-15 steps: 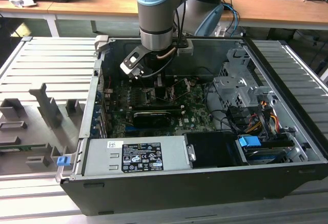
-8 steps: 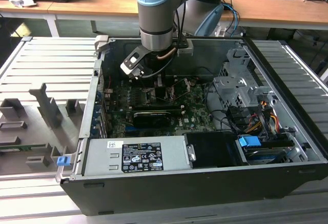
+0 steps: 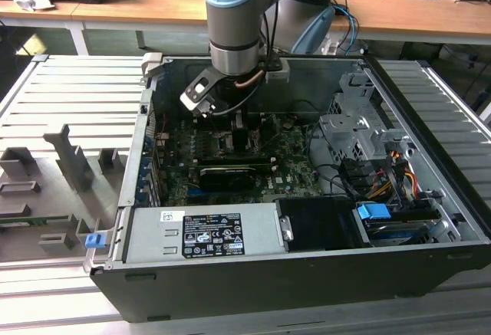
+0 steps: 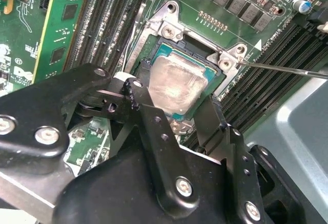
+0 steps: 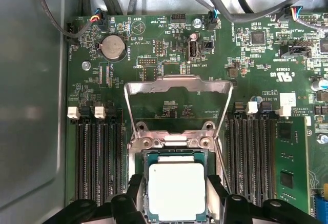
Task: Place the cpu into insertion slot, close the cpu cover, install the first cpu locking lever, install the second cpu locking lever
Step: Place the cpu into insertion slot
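Closest to the lens in both wrist views are the black fingers (image 4: 137,97) of the gripper (image 4: 173,95), built from flat links with screws. They stand at two opposite edges of the cpu (image 4: 179,83) but are open, so the chip is not pinched between them. The cpu sits in the slot (image 4: 197,45) with its pale metal face up, and in the first wrist view it (image 5: 177,190) looks level there.

The cover (image 5: 177,85) is open. Its silver frame is raised on the hinge at one side of the slot, and the green board (image 5: 256,80) shows through its square window. Two screws hold the hinge just beside the cpu. In the second wrist view a thin wire lever (image 4: 287,70) runs from the hinge corner out over the memory slots (image 4: 266,90). These long black slots lie on both sides of the cpu. A round coin battery (image 5: 113,47) sits on the board beyond the cover.

In the exterior view the arm (image 3: 234,21) reaches straight down into the open case (image 3: 307,281), which lies on a grey ribbed tabletop (image 3: 69,82). The gripper (image 3: 228,124) is low over the board, somewhat toward the exterior view's left of the case's middle. A grey power supply (image 3: 203,231) with a label takes the near side of the case. A bundle of coloured cables (image 3: 383,174) lies at the exterior view's right.
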`<action>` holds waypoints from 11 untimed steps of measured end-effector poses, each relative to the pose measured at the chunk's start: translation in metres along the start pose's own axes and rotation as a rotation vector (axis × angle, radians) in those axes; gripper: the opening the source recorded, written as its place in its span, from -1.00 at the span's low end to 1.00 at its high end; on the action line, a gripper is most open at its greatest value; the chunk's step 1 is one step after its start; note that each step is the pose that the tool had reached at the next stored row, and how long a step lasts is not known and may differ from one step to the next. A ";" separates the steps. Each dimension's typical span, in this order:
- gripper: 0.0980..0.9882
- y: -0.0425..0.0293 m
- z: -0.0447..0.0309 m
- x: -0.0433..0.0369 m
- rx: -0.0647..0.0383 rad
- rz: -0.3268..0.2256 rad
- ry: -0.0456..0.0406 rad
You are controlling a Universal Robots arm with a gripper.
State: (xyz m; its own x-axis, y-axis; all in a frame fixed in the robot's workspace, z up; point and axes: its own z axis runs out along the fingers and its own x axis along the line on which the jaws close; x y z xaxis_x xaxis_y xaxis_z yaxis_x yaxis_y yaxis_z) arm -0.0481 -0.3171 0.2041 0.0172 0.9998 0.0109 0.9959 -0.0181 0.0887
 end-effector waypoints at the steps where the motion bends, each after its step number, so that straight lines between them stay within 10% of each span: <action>1: 0.14 0.0001 -0.0007 0.0000 0.000 0.000 -0.0004; 5: 0.11 0.0003 -0.0034 0.0001 0.000 0.000 -0.0028; 11: -0.73 0.0008 -0.0085 0.0001 0.001 0.000 -0.0073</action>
State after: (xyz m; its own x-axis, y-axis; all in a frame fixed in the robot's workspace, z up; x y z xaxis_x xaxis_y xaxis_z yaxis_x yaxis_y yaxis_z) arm -0.0481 -0.3170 0.2127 0.0174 0.9998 0.0036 0.9960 -0.0177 0.0877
